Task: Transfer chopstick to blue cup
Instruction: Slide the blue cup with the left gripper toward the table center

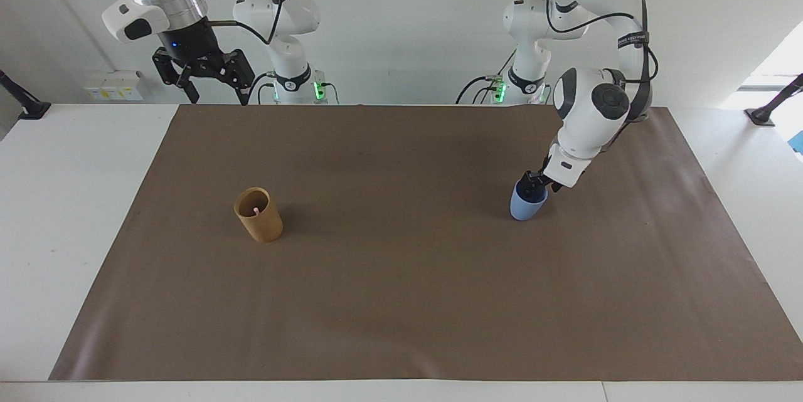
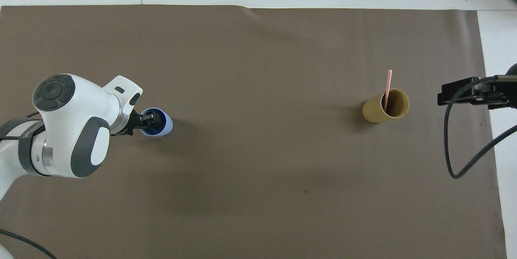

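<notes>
One chopstick (image 2: 388, 88) stands in one tan cup (image 2: 385, 106); left gripper (image 1: 535, 185) is closing on one blue cup (image 1: 526, 202), right gripper (image 1: 212, 87) spread, idle

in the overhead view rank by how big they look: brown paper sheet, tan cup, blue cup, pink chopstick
1. brown paper sheet
2. tan cup
3. blue cup, partly covered by the left hand
4. pink chopstick, thinnest

Light-blue cup (image 1: 524, 206), tan-brown cup (image 1: 258, 214), pink chopstick (image 2: 388, 87), plain brown mat (image 1: 401, 301), white table (image 1: 63, 201)
</notes>
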